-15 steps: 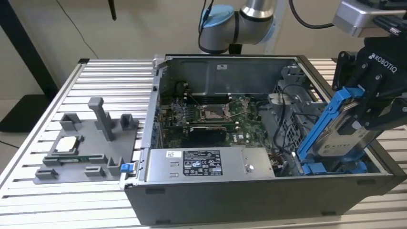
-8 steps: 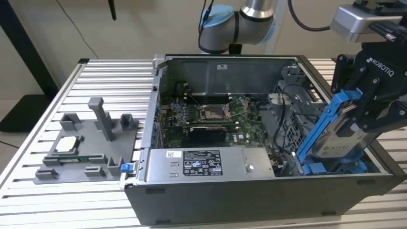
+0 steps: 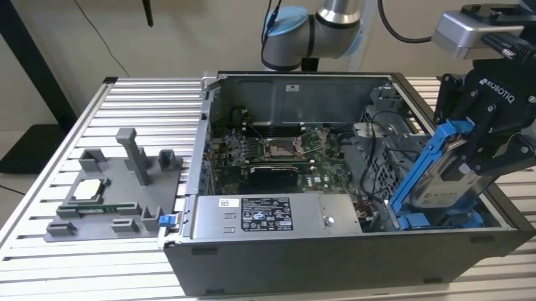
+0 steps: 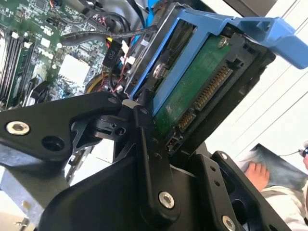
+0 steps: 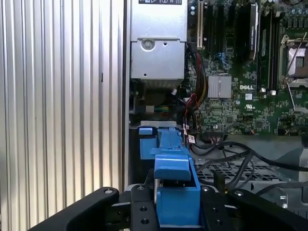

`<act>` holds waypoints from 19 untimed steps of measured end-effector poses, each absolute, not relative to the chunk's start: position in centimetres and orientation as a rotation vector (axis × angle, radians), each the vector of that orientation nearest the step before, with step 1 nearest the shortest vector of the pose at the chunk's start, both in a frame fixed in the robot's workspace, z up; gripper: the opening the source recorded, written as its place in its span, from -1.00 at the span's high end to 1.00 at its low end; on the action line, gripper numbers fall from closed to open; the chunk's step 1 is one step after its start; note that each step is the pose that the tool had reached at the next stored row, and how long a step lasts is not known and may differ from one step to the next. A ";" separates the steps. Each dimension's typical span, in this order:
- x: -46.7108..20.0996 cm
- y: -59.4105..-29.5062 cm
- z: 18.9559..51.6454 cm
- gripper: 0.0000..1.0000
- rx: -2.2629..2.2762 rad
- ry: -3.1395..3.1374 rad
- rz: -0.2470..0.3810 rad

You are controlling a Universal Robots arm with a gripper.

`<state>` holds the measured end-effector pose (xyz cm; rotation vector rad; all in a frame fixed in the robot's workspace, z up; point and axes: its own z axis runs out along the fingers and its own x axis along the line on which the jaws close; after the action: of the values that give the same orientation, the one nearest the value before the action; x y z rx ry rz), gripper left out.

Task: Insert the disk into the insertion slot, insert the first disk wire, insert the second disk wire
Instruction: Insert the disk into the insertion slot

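At the exterior view's left, a grey plastic fixture block sat on the ribbed aluminium desk, well apart from the work. Beside it stood the open dark-grey metal computer case, with the green motherboard on its floor and the grey labelled power-supply box along the near wall. Further right, loose black cables ran close beside the insertion slot, a grey metal bay with bright blue plastic rails. Over that bay the black two-fingered tool was clamped on the disk, a flat silver-grey drive in a bright blue carrier frame. The disk was held steeply tilted with its lower end down at the rails; whether it touched them could not be told. The likeliest trouble was a jam: entering at that slant, the carrier could catch a rail or tab and twist in the grip. The cables, lying so near, could also be pinched beneath the drive.
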<state>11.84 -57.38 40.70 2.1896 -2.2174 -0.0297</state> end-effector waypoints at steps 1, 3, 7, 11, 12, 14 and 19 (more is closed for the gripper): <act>11.8 -57.3 40.6 1.00 2.190 -2.218 -0.030; 11.8 -57.3 40.4 1.00 2.190 -2.218 -0.031; 11.8 -57.3 40.0 1.00 2.192 -2.220 -0.035; 11.8 -57.3 39.5 1.00 2.194 -2.222 -0.039; 11.8 -57.3 39.4 1.00 2.195 -2.222 -0.041; 11.8 -57.3 39.3 1.00 2.196 -2.223 -0.043; 11.8 -57.3 39.2 1.00 2.196 -2.224 -0.044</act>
<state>11.84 -57.26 39.22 2.1958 -2.2235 -0.0436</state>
